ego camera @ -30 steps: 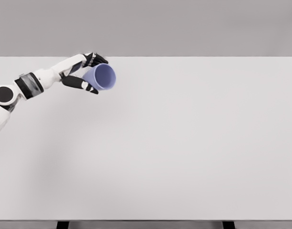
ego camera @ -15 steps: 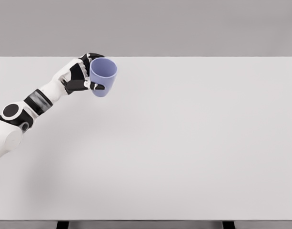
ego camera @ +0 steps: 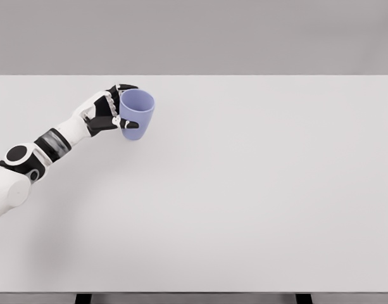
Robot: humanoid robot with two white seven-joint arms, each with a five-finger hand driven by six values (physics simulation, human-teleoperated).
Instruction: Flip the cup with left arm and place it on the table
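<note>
Pale blue cup (ego camera: pixel 137 114), upright with mouth open upward, at the white table's (ego camera: pixel 244 190) far-left part.

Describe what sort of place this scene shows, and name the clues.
Probably a simulated test bench: a plain white table, a blank grey backdrop, and only a cup in the robot's left hand.

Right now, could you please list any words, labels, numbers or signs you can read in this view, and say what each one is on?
None: there is no readable text in the head view.
The cup, held in the left hand, is plain blue with no print.
The table is plain white, with no marks or labels.
</note>
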